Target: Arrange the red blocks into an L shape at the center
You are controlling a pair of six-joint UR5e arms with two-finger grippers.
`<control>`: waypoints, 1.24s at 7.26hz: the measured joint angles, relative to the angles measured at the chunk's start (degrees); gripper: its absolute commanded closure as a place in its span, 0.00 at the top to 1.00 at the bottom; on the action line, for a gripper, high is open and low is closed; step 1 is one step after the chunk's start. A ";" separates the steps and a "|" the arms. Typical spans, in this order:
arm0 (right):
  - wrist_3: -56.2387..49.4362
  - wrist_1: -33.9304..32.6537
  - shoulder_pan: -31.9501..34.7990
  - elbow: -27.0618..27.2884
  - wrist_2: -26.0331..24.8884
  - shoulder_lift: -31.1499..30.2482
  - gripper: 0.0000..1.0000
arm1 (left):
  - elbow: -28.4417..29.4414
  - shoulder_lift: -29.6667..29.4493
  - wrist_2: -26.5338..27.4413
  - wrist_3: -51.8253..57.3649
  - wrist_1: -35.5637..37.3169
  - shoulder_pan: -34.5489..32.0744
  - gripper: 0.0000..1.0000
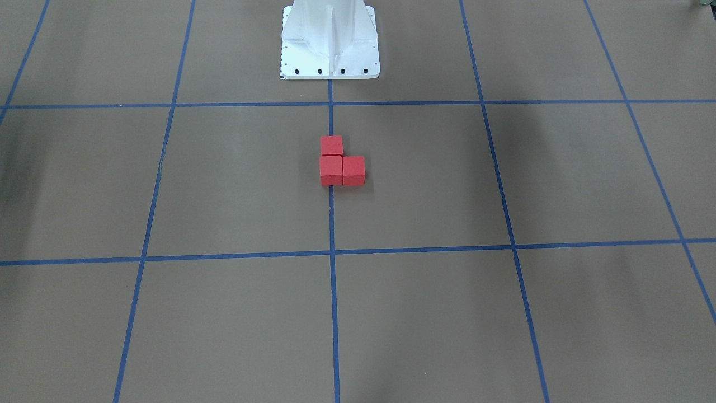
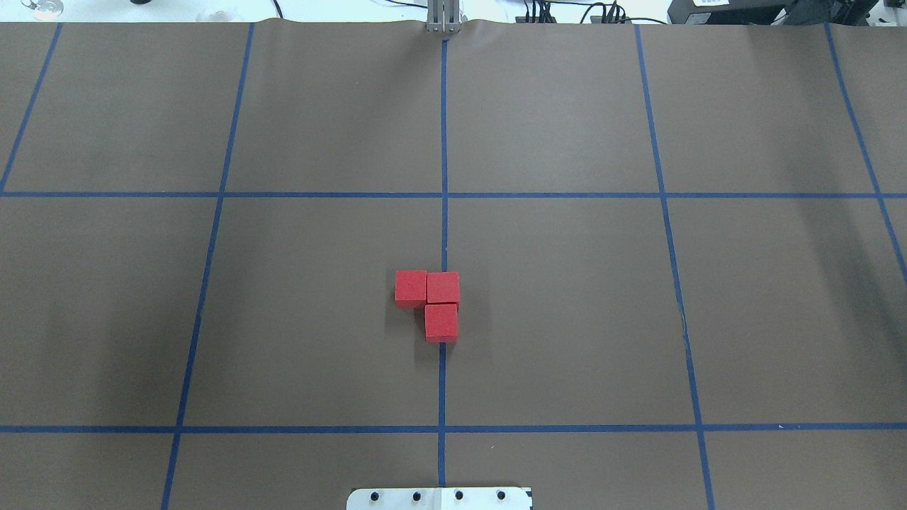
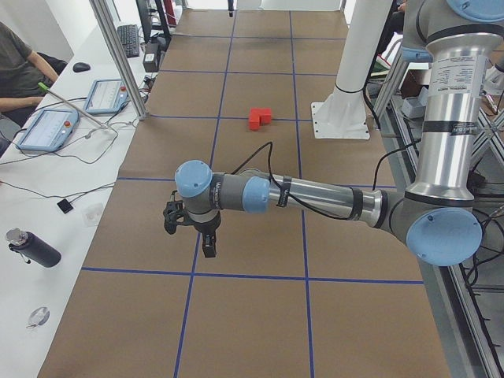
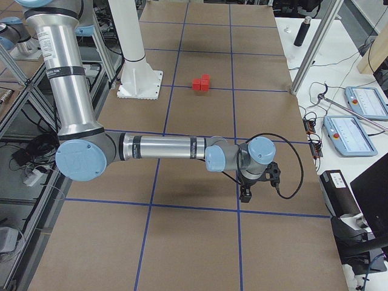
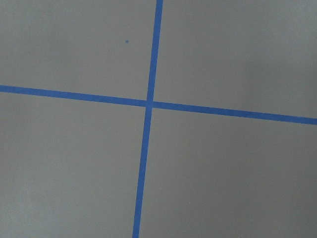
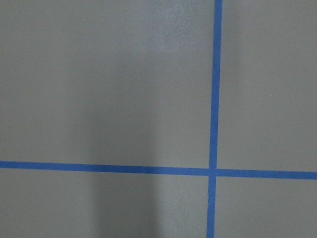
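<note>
Three red blocks [image 2: 432,301] sit touching in an L on the brown surface at the middle blue tape line [image 2: 443,142]. In the front-facing view the red blocks [image 1: 340,162] lie on and just right of that line. They also show small in the left view [image 3: 259,118] and the right view [image 4: 202,83]. My left gripper [image 3: 206,246] hangs far from the blocks, near the table's left end, seen only in the left view. My right gripper [image 4: 245,193] hangs near the right end, seen in the right view and at the top edge of the left view. I cannot tell whether either is open or shut.
The robot's white base [image 1: 330,42] stands behind the blocks. Tablets [image 3: 47,126] and a bottle [image 3: 31,248] lie on the side table by the left end. Tablets [image 4: 354,130] and cables lie beside the right end. Both wrist views show only brown surface and blue tape.
</note>
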 measured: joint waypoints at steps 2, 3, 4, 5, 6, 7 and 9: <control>0.89 0.14 0.58 0.37 0.56 0.79 0.99 | -0.80 -1.40 -0.26 -0.02 0.13 -0.38 1.00; 0.94 0.17 1.23 0.78 0.84 1.53 0.99 | -2.49 -1.08 -0.27 -0.03 0.07 -0.47 1.00; 0.69 0.19 1.67 1.68 1.45 1.68 0.99 | -4.85 0.32 -0.16 -0.05 0.04 -0.50 1.00; 0.43 0.26 1.86 2.55 1.61 0.88 0.99 | -6.13 1.72 -0.17 -0.11 0.02 -0.55 1.00; 0.35 0.29 1.91 3.10 0.41 -0.30 0.99 | -6.60 2.51 -0.11 -0.16 0.04 -0.57 1.00; 0.30 0.29 1.94 3.69 -0.96 -1.02 0.99 | -6.73 3.25 0.08 -0.15 0.06 -0.57 1.00; 0.23 -0.06 1.55 6.04 -3.99 -1.85 0.99 | -7.05 4.53 0.12 -0.07 0.03 -0.64 1.00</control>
